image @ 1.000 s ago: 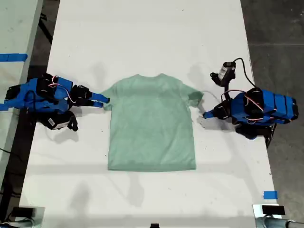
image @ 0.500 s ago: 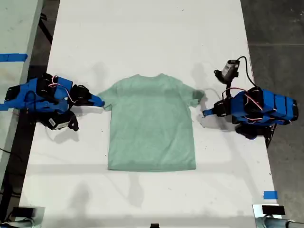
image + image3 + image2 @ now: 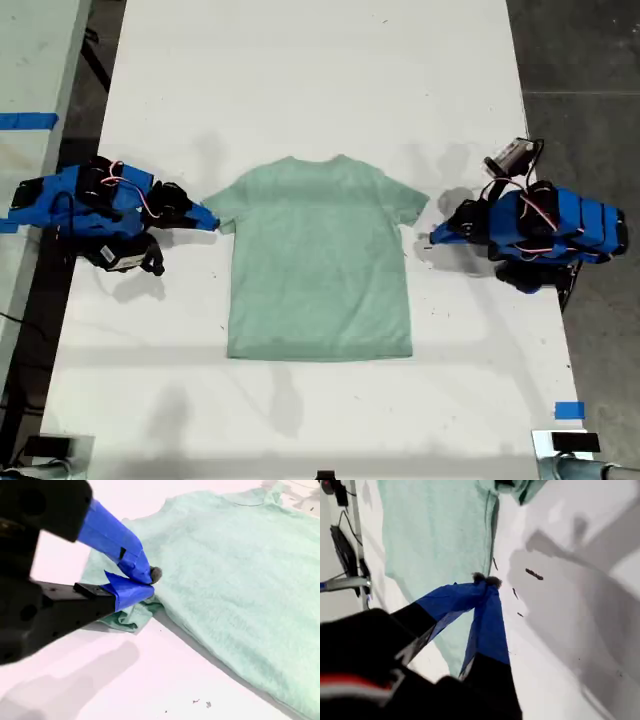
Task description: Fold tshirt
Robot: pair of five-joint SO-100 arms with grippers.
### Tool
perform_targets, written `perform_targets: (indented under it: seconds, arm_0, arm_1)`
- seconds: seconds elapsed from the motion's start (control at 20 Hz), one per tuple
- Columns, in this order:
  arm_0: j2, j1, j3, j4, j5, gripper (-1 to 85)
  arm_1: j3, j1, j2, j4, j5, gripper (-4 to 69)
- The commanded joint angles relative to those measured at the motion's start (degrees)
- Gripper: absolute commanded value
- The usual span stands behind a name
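Grippers, exterior view: my first gripper (image 3: 435,238) has backed off to the view's right. The sleeve it had bunched now lies flat, so that side is spread. My second gripper (image 3: 208,217) sits at the opposite sleeve tip. The tshirt (image 3: 320,260) is mid-table (image 3: 300,80), face-flat, unfolded; folding is not started.

First wrist view: jaws pinched together, empty, beside the shirt's side hem.

Second wrist view: jaws narrow, tips almost meeting over a rumpled sleeve; can't tell if cloth is nipped. Pale mint, plain, round neck.
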Motion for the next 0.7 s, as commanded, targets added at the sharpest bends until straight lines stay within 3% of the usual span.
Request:
perform_targets:
  seconds: [0.0, 0.25, 0.65]
  arm_0:
    - [3.8, -1.9, -4.9, -0.1, -1.4, 0.1]
    - [-20.9, -6.7, -23.2, 4.4, 0.6, 0.1]
    - [-59.7, -26.4, -59.2, 24.3, 25.8, 0.1]
  arm_1:
    - [-7.9, 0.7, 2.9, 4.7, -4.7, -1.6]
    - [-25.9, 9.1, -21.0, 7.1, -18.7, -1.8]
    - [-64.9, 24.6, -66.3, 20.6, -47.5, -0.8]
